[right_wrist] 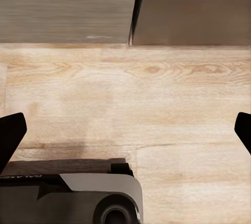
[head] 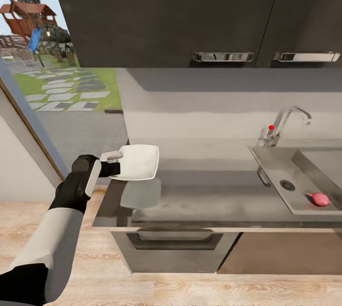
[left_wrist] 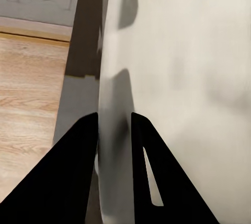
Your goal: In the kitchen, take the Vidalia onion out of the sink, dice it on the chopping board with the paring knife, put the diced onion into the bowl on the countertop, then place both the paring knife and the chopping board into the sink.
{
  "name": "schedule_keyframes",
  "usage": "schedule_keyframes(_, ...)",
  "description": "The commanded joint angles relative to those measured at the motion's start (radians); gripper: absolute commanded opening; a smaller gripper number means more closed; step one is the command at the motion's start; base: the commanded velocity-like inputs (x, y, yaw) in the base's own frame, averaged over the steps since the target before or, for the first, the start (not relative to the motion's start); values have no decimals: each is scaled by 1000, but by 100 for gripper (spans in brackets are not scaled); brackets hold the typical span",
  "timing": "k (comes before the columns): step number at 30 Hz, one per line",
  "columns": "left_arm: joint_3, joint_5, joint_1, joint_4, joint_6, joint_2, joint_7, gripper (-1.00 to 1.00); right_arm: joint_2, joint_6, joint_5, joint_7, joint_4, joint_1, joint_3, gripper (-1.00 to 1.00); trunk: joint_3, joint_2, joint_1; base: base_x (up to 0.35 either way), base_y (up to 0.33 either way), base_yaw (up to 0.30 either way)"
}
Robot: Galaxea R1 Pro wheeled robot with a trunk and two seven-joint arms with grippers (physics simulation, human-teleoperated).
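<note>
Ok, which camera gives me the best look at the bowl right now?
The head view: the whole bowl shows there, held at its rim by the left gripper above the countertop. The left wrist view gives a close look at the rim between the fingers. The right wrist view looks down at wooden floor.

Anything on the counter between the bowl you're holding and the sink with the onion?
No. In the head view the countertop between the bowl, held in the left gripper, and the sink holding the Vidalia onion is bare.

Left gripper (head: 114,162) clamped, arm extended forward; right gripper (right_wrist: 125,130) spread wide.
</note>
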Motion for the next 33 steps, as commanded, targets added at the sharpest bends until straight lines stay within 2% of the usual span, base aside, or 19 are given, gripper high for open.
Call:
schedule_keyframes(1,1,11,-1,0,4,0,4,-100,0,-3,0,-3,0,-1,1,100,-4,-2,0,0,0,0)
schedule_keyframes(22,1,12,-1,5,4,0,4,-100,0,-3,0,-3,0,-1,2,100,-37,-2,0,0,0,0)
schedule_keyframes(33,1,12,-1,5,4,0,4,-100,-1,-3,2,-1,0,-1,3,100,-40,-2,0,0,0,0)
